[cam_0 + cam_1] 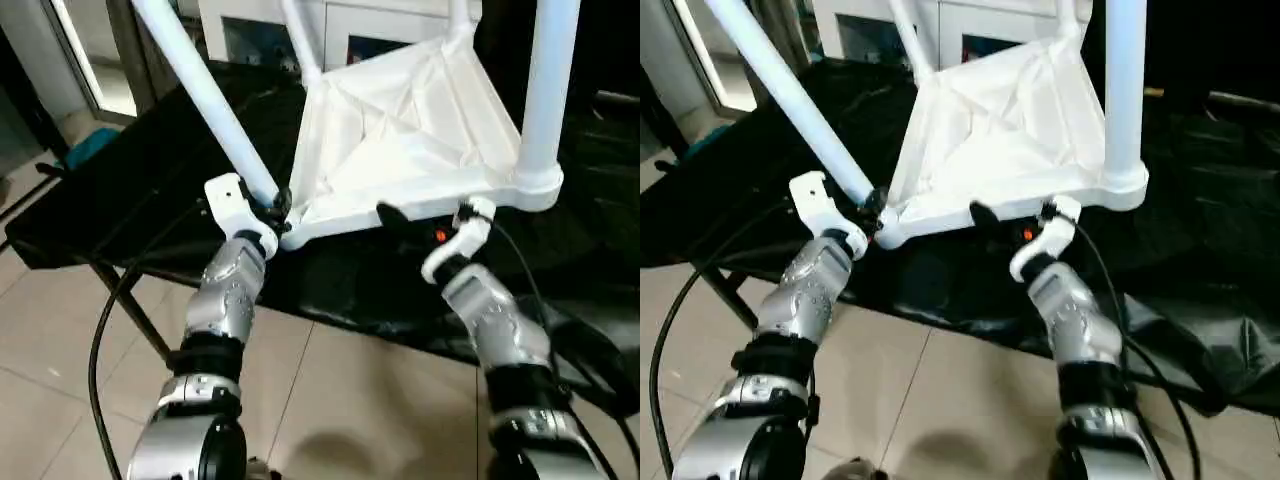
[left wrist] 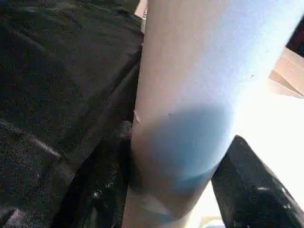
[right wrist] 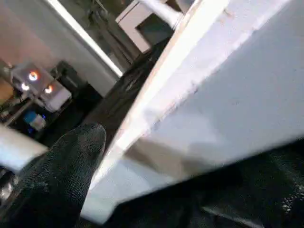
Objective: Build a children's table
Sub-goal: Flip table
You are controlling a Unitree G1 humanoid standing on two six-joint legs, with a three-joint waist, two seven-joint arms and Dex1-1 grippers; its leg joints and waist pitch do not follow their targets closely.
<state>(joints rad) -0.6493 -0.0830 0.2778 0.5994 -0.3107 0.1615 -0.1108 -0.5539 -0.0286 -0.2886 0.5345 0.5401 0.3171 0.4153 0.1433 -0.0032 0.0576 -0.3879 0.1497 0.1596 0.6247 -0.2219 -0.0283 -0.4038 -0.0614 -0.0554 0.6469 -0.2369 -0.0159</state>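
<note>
The white tabletop (image 1: 400,130) lies upside down on a black-covered bench, ribbed underside up. Its near-left leg (image 1: 200,90) leans away to the left from its corner socket (image 1: 290,228). My left gripper (image 1: 278,208) is shut on that leg just above the socket; in the left wrist view the tube (image 2: 190,95) sits between both black fingers (image 2: 247,190). My right gripper (image 1: 400,222) is at the tabletop's front rim, one finger (image 3: 57,171) lying over the rim (image 3: 213,104), open. An upright leg (image 1: 548,90) stands in the near-right socket, and two more legs (image 1: 300,40) rise at the back.
The black cloth (image 1: 130,190) covers the bench and hangs crumpled at the right. A white glass-door cabinet (image 1: 260,30) stands behind. A black cable (image 1: 100,340) loops down beside my left arm over the tiled floor (image 1: 360,400).
</note>
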